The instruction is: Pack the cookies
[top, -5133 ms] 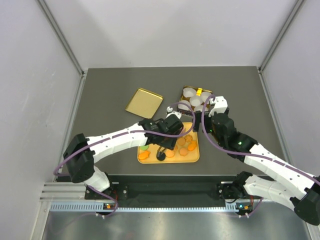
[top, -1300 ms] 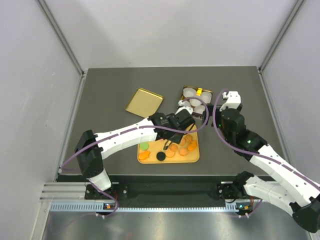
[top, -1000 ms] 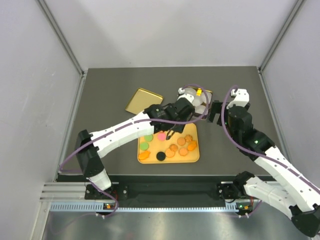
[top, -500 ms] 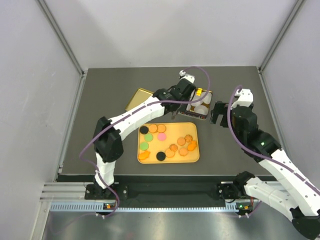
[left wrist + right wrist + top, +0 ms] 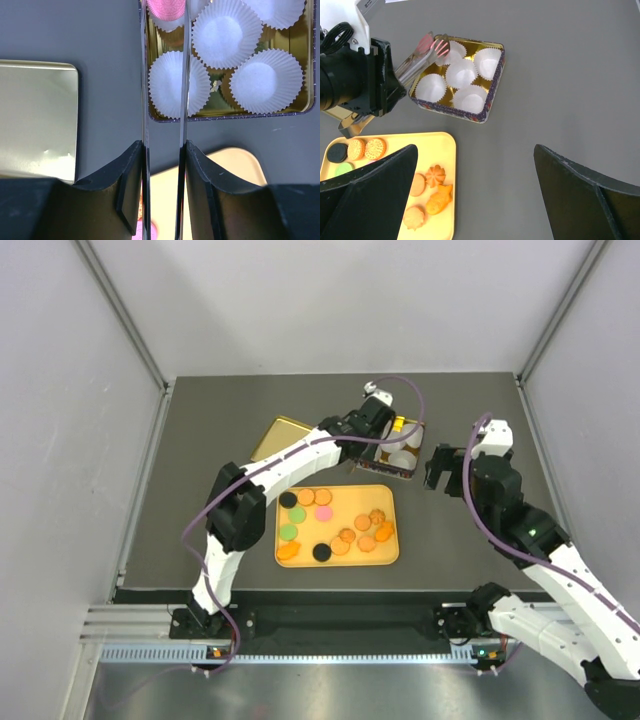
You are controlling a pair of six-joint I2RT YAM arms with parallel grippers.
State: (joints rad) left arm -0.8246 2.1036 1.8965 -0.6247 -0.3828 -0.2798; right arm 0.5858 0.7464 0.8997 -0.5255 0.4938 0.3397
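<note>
My left gripper [image 5: 163, 147] is shut on a pair of metal tongs [image 5: 145, 100]. The tongs' tips pinch a pink cookie [image 5: 166, 9] over the far left corner of the gold box [image 5: 225, 116], above a white paper cup. From the right wrist the same pink cookie [image 5: 432, 46] hangs over the box [image 5: 455, 111]. More cookies [image 5: 350, 536], orange-brown, green, pink and black, lie on the yellow tray [image 5: 345, 510]. My right gripper [image 5: 475, 150] is open and holds nothing, above bare table right of the box.
Several white paper cups [image 5: 225, 32] fill the box. A gold lid [image 5: 278, 440] lies flat left of the box, beside the left arm. Grey side walls close in the dark table.
The left arm has swung from over the tray up to the box, carrying the pink cookie in the tongs. The right arm has drawn back to the right.
</note>
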